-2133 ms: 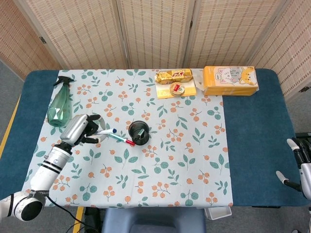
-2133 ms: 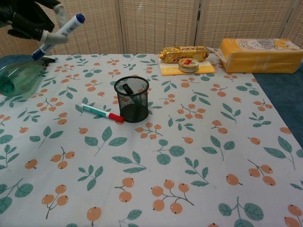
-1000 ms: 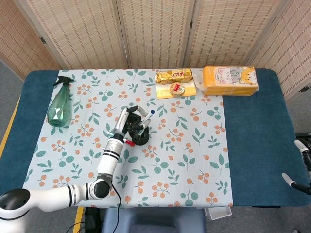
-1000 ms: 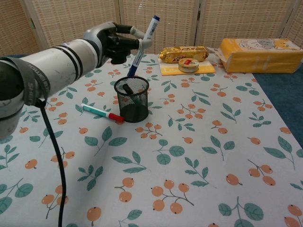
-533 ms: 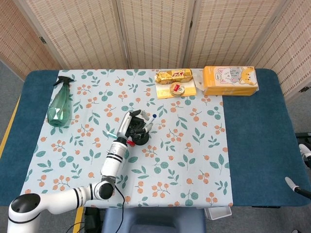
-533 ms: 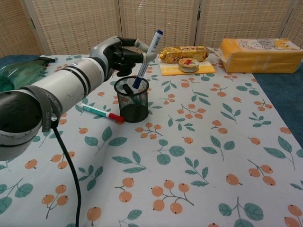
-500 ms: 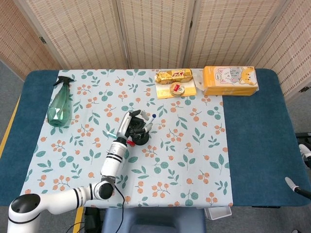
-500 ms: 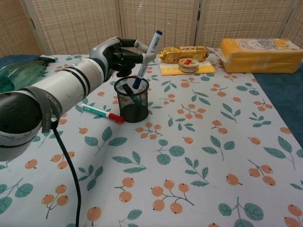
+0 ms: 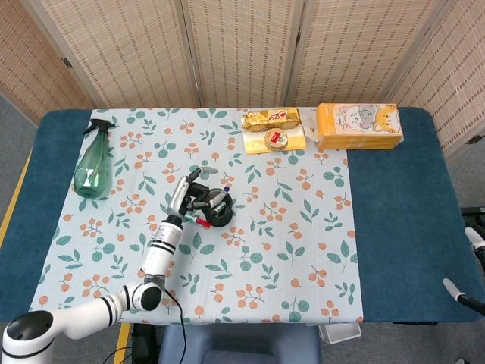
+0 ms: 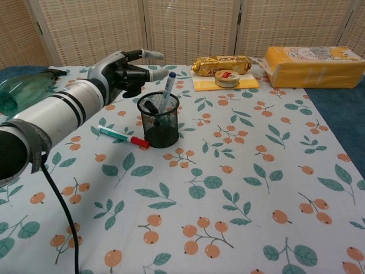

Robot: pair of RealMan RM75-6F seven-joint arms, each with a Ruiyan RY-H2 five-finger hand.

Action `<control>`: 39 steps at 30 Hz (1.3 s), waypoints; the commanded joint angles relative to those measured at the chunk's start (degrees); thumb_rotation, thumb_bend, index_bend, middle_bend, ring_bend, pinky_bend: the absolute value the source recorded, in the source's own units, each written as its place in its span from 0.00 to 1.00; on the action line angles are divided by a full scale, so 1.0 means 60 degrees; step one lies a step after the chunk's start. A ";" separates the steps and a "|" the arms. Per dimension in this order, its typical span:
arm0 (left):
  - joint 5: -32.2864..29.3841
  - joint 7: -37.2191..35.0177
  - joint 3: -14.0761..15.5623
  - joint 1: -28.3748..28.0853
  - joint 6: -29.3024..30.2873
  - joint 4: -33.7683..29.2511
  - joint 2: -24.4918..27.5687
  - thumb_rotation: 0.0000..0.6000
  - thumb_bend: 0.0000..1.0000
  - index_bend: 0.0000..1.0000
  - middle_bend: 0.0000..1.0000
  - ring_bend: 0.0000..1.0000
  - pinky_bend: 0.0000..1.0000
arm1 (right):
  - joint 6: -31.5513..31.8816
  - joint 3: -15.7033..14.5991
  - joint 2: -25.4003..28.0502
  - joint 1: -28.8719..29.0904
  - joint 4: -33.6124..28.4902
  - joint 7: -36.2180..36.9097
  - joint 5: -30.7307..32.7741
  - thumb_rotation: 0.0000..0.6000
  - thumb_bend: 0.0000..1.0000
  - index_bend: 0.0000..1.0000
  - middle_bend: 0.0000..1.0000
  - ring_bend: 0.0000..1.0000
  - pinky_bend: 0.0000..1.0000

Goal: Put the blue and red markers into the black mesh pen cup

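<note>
green spray bottle (image 9: 94, 163) lying far left | gold snack pack (image 9: 270, 118) | yellow box (image 9: 358, 125), perhaps tissues

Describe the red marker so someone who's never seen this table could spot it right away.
Find the black mesh pen cup in the middle of the floral tablecloth. The red marker lies flat on the cloth against the cup's left base. Unlike the blue marker standing in the cup, it has a red cap and teal end.

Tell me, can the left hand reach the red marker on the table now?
Probably yes. The left hand is open, holds nothing, and hovers just behind the red marker, which lies uncovered left of the pen cup.
</note>
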 commanded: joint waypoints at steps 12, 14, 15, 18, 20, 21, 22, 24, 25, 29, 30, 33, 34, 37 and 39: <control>0.2017 0.2598 0.1172 0.1907 0.2222 -0.3693 0.3137 1.00 0.17 0.12 1.00 0.92 0.99 | -0.0202 -0.0007 -0.0015 0.0097 -0.0052 -0.0168 -0.0010 1.00 0.19 0.06 0.06 0.03 0.00; 0.2230 0.2952 0.1431 0.2416 0.2598 -0.4533 0.3989 1.00 0.17 0.18 1.00 0.92 0.99 | -0.0285 -0.0028 -0.0037 0.0141 -0.0087 -0.0286 -0.0044 1.00 0.19 0.06 0.06 0.03 0.00; 0.2333 0.3111 0.1543 0.2612 0.2750 -0.4785 0.4322 1.00 0.17 0.21 1.00 0.92 0.99 | -0.0320 -0.0036 -0.0049 0.0160 -0.0110 -0.0350 -0.0058 1.00 0.19 0.06 0.06 0.03 0.00; 0.2546 0.3385 0.1968 0.3167 0.2949 -0.5466 0.5318 1.00 0.17 0.27 1.00 0.92 0.99 | -0.0460 -0.0048 -0.0100 0.0234 -0.0196 -0.0600 -0.0071 1.00 0.19 0.06 0.06 0.03 0.00; 0.2719 0.3576 0.2296 0.3411 0.2882 -0.5736 0.5904 1.00 0.17 0.29 1.00 0.92 0.99 | -0.0560 -0.0052 -0.0141 0.0287 -0.0253 -0.0780 -0.0064 1.00 0.19 0.06 0.06 0.03 0.00; 0.2864 0.3722 0.2485 0.3487 0.2804 -0.5796 0.6164 1.00 0.17 0.30 1.00 0.92 0.99 | -0.0625 -0.0056 -0.0159 0.0320 -0.0281 -0.0860 -0.0062 1.00 0.19 0.06 0.06 0.03 0.00; 0.2958 0.3847 0.2609 0.3515 0.2725 -0.5802 0.6314 1.00 0.17 0.31 1.00 0.92 0.99 | -0.0672 -0.0060 -0.0168 0.0341 -0.0299 -0.0925 -0.0053 1.00 0.19 0.06 0.06 0.03 0.00; 0.3149 0.4175 0.2839 0.3484 0.2487 -0.5713 0.6533 1.00 0.17 0.33 1.00 0.92 0.99 | -0.0741 -0.0057 -0.0187 0.0379 -0.0342 -0.1037 -0.0036 1.00 0.19 0.06 0.06 0.03 0.00; 0.3268 0.4355 0.2946 0.3443 0.2364 -0.5620 0.6593 1.00 0.17 0.34 1.00 0.92 0.99 | -0.0768 -0.0057 -0.0199 0.0394 -0.0357 -0.1088 -0.0032 1.00 0.19 0.06 0.06 0.03 0.00; 0.3790 0.5335 0.3459 0.3142 0.1660 -0.4998 0.6583 1.00 0.17 0.36 1.00 0.92 0.99 | -0.0830 -0.0066 -0.0241 0.0435 -0.0374 -0.1284 -0.0037 1.00 0.19 0.06 0.06 0.03 0.00; 0.3852 0.5526 0.3515 0.3071 0.1549 -0.4855 0.6502 1.00 0.17 0.36 1.00 0.92 0.99 | -0.0837 -0.0058 -0.0252 0.0443 -0.0371 -0.1312 -0.0025 1.00 0.19 0.06 0.06 0.03 0.00; 0.3926 0.5643 0.3535 0.2764 0.1143 -0.4502 0.6172 1.00 0.17 0.37 1.00 0.92 0.99 | -0.0928 -0.0047 -0.0270 0.0488 -0.0374 -0.1367 0.0031 1.00 0.19 0.06 0.06 0.03 0.00; 0.3971 0.5642 0.3521 0.2599 0.0947 -0.4342 0.6056 1.00 0.17 0.37 1.00 0.92 0.99 | -0.0970 -0.0051 -0.0273 0.0505 -0.0381 -0.1404 0.0047 1.00 0.19 0.06 0.06 0.03 0.00; 0.4040 0.5626 0.3477 0.2197 0.0493 -0.3832 0.5680 1.00 0.17 0.39 1.00 0.93 0.99 | -0.0987 -0.0064 -0.0291 0.0517 -0.0395 -0.1505 0.0035 1.00 0.19 0.06 0.06 0.03 0.00; 0.4094 0.5650 0.3450 0.1974 0.0292 -0.3468 0.5405 1.00 0.17 0.41 1.00 0.93 0.99 | -0.0968 -0.0059 -0.0311 0.0515 -0.0399 -0.1556 0.0038 1.00 0.19 0.06 0.06 0.03 0.00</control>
